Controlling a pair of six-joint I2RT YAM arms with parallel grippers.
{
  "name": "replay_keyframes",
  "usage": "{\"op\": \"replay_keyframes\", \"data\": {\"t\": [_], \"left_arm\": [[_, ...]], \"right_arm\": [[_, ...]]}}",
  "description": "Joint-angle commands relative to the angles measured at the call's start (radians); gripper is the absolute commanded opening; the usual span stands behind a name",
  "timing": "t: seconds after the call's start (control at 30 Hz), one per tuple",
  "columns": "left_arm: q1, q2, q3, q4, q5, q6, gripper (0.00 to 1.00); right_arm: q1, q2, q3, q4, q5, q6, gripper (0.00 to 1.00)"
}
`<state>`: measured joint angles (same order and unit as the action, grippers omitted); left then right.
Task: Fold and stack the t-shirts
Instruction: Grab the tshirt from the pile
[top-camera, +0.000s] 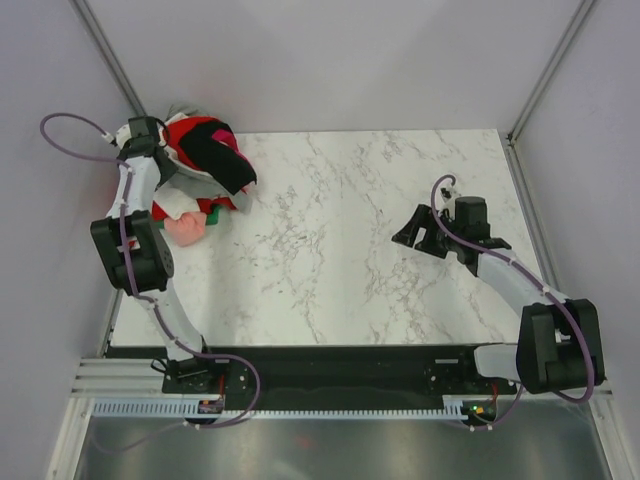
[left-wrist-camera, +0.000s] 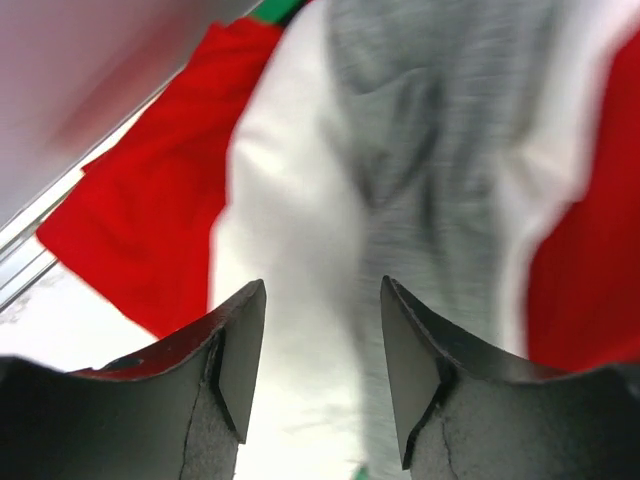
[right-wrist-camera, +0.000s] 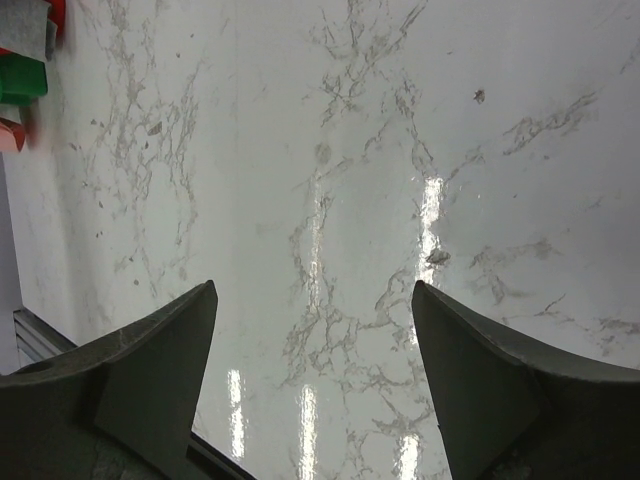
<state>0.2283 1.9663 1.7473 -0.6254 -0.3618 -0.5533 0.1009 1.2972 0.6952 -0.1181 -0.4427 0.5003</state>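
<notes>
The table (top-camera: 350, 260) carries the t-shirts (top-camera: 205, 160), heaped unfolded at its far-left corner. The left gripper (left-wrist-camera: 322, 295) stands spread-jawed against the heap, likely to draw one out. The right gripper (right-wrist-camera: 315, 300) hovers, spread and empty, over the table's right half.

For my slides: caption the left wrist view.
Open left gripper close over grey shirt, white shirt and red shirt.

Left arm (top-camera: 130, 245) reaches to far-left corner, elbow folded, jaws parted, pointing down. Right arm (top-camera: 500, 270) extends forward on right side, wrist turned inward, jaws spread wide.
</notes>
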Motion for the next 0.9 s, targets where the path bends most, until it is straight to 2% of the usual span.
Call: {"op": "replay_keyframes", "data": {"t": [0.0,0.17,0.4,0.6,0.87], "left_arm": [[0.043,-0.061,-0.06,0.073,0.036,-0.037,0.55],[0.048,-0.112,-0.176,0.216,0.13,-0.034,0.56],[0.045,-0.138,-0.173,0.257,0.146,-0.045,0.56],[0.045,-0.129,-0.132,0.233,0.13,-0.016,0.57],[0.043,-0.182,-0.16,0.211,0.13,-0.039,0.56]], "right_arm": [[0.016,0.005,-0.014,0.055,0.012,-0.016,0.87],[0.02,0.017,-0.013,0.057,0.012,-0.023,0.87],[0.026,0.031,-0.016,0.067,0.016,-0.022,0.87],[0.039,0.045,-0.013,0.077,0.019,-0.017,0.87],[0.048,0.056,-0.013,0.077,0.029,-0.017,0.86]]}}
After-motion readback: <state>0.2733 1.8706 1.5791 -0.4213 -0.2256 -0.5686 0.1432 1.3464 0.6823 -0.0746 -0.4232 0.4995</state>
